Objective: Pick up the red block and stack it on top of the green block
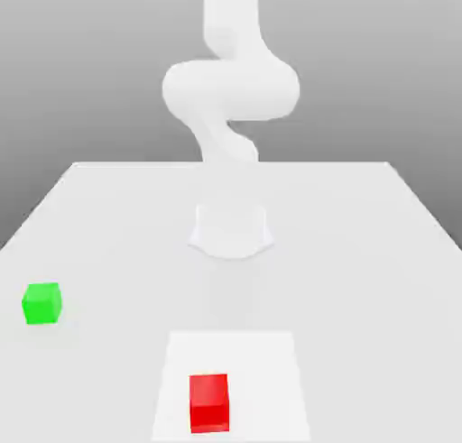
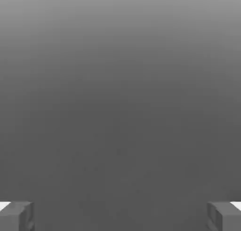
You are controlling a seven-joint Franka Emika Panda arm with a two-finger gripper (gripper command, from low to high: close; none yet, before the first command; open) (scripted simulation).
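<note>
- Exterior view: take the green block (image 1: 42,303) as your landmark; the red block (image 1: 209,404) sits well apart from it, toward the exterior view's right and nearer the camera, on a white square (image 1: 271,378) on the bench (image 1: 352,279).
- Your gripper (image 2: 120,217) stands wide open in the hand view, with nothing between its fingers.
- You have the whole job left, I judge: grasp, lift, carry, stack.
- Your red block looks like a plain, smooth-faced bright cube, resting flat, much the green block's size.

Pale, smooth tabletop (image 1: 334,252); brighter white rectangle (image 1: 262,378) on it; grey backdrop (image 1: 361,80) behind, darker lower down.
</note>
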